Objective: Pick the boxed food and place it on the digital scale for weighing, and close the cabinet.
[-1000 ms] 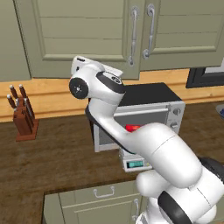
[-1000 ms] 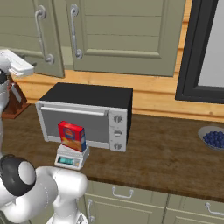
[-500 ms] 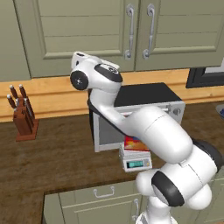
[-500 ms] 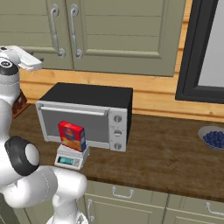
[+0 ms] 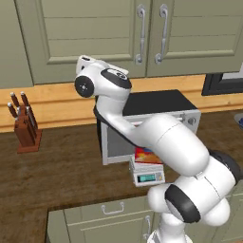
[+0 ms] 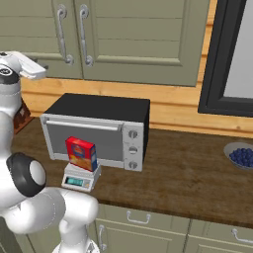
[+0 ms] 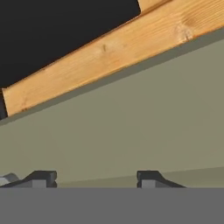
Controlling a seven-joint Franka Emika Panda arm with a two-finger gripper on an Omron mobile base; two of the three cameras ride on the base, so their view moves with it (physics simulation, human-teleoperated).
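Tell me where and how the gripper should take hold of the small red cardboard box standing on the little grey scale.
Grip the red cardboard box by its two broad faces near the top, coming from above. It stands upright on the grey scale with the toaster oven close behind, so the top looks the freest approach, and the narrow width probably suits the gripper best.

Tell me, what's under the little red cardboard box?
The small red cardboard box stands on the flat light-grey digital scale, whose teal display shows in front. The scale's top plate beneath the box is covered.
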